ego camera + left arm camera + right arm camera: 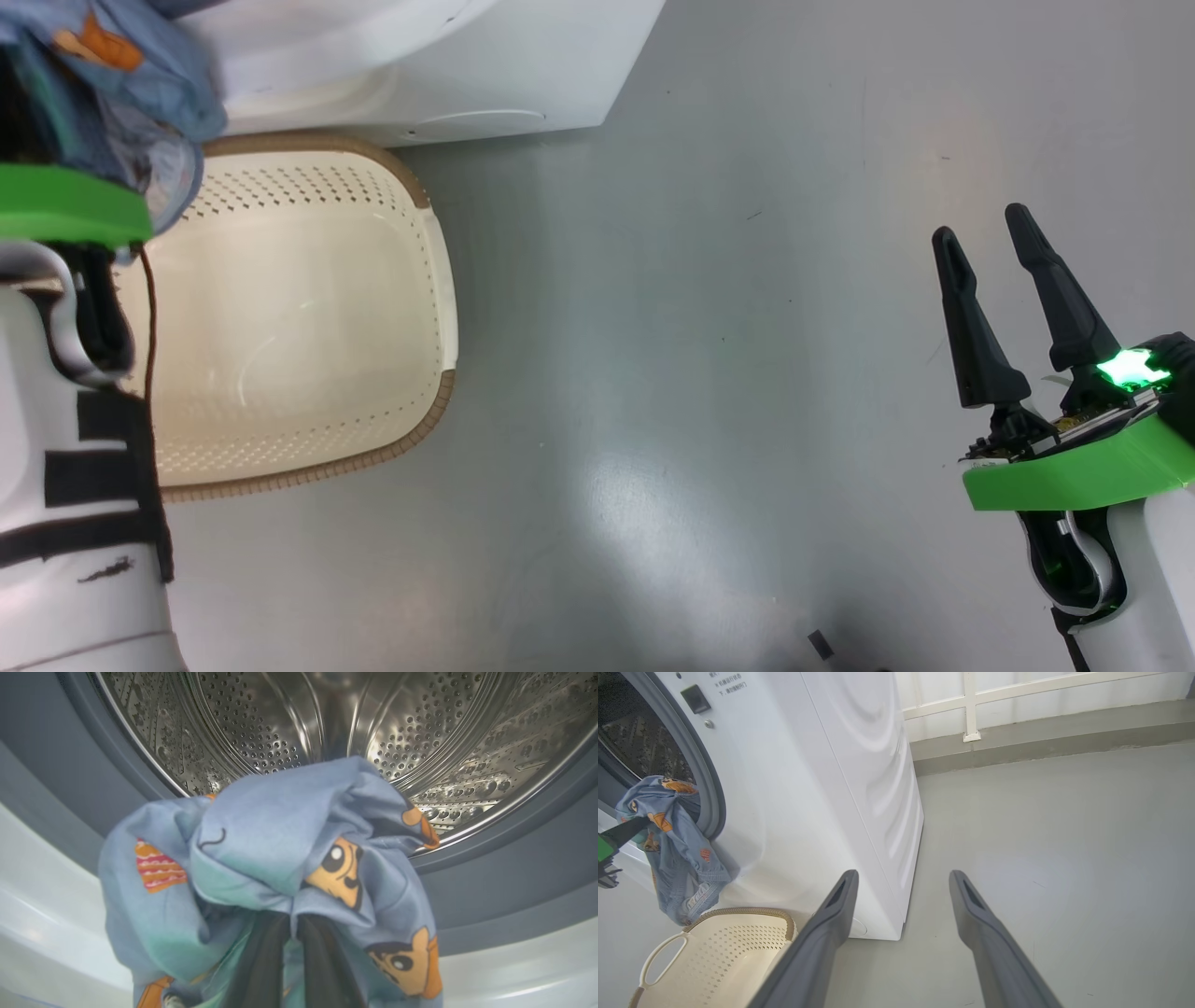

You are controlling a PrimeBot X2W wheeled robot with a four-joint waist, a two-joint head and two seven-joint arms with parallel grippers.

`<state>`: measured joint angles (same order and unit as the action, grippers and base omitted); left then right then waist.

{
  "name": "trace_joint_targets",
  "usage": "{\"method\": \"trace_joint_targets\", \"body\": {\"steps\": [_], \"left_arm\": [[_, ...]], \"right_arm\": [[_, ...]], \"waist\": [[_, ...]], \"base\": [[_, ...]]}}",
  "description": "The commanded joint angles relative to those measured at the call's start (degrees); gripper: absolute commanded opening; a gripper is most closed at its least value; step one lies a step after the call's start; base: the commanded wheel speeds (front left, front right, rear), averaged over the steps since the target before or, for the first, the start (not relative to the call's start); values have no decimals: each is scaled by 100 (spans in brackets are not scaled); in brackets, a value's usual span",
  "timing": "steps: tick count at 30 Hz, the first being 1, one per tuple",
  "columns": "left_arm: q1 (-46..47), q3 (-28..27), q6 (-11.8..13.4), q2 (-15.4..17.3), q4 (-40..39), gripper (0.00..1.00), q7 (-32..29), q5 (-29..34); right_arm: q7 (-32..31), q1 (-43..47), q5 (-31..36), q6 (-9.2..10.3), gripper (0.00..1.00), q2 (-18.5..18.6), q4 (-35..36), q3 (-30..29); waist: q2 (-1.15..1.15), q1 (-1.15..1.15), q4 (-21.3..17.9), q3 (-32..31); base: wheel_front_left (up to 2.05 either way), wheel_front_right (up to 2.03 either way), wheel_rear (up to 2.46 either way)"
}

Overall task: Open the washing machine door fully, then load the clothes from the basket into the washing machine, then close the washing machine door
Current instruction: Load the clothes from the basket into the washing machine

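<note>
The left gripper (292, 933) squeezes the blue clothes (261, 826) at the washing machine (327, 714) mouth. The right gripper (979, 224) is spread wide, holding nothing.

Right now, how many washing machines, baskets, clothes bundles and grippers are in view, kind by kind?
washing machine: 1
basket: 1, nothing in it
clothes bundle: 1, at the drum mouth
grippers: 2, left gripper shut on the clothes bundle, right gripper open
Total: 5

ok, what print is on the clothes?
The clothes are blue with orange cartoon faces; clearest in left wrist view.
</note>
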<state>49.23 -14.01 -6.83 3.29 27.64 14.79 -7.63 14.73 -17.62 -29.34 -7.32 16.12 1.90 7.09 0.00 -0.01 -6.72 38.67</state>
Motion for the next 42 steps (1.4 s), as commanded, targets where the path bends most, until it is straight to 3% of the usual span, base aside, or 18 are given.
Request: {"method": "trace_joint_targets", "body": {"steps": [1, 10, 19, 22, 27, 30, 31, 32, 33, 42], "left_arm": [[71, -52, -13, 222, -293, 0, 21, 118], [1174, 142, -32, 477, 157, 0, 21, 221], [2764, 204, -44, 1028, 1808, 0, 21, 173], [3160, 261, -34, 1165, 1735, 0, 21, 279], [3310, 274, 70, 1190, 934, 0, 21, 431], [3161, 362, 91, 1114, 1176, 0, 21, 515], [3102, 365, 137, 1089, 1425, 20, 21, 526], [3080, 381, 154, 1076, 1677, 67, 21, 535], [3087, 435, 159, 1091, 1797, 100, 21, 586], [3168, 531, 301, 1112, 2615, 100, 21, 629]], "right_arm": [[27, 196, -1, -17, 100, 27, 142, 113], [27, 134, -36, -17, 100, -38, 122, 174], [27, 78, -63, -17, 100, -125, 85, 296], [27, 54, -73, -17, 100, -123, 87, 307], [27, 20, -81, -17, 100, -125, 81, 310], [27, 40, -73, -17, 100, -139, 60, 322], [27, 48, -69, -17, 100, -145, 49, 332], [27, 58, -65, -17, 100, -151, 41, 342], [27, 63, -64, -17, 100, -154, 38, 353], [27, 107, -73, -17, 100, -140, 27, 342]], "waist": [[0, 1, -3, 7], [0, 1, -91, 62], [0, 1, -324, 113], [0, 1, -391, 151], [0, 1, -463, 211], [0, 1, -469, 181], [0, 1, -467, 166], [0, 1, -466, 152], [0, 1, -468, 147], [0, 1, -432, 78]], "base": [[0, 0, 0], [0, 0, 0], [0, 0, 0], [0, 0, 0], [0, 0, 0], [0, 0, 0], [0, 0, 0], [0, 0, 0], [0, 0, 0], [0, 0, 0]]}}
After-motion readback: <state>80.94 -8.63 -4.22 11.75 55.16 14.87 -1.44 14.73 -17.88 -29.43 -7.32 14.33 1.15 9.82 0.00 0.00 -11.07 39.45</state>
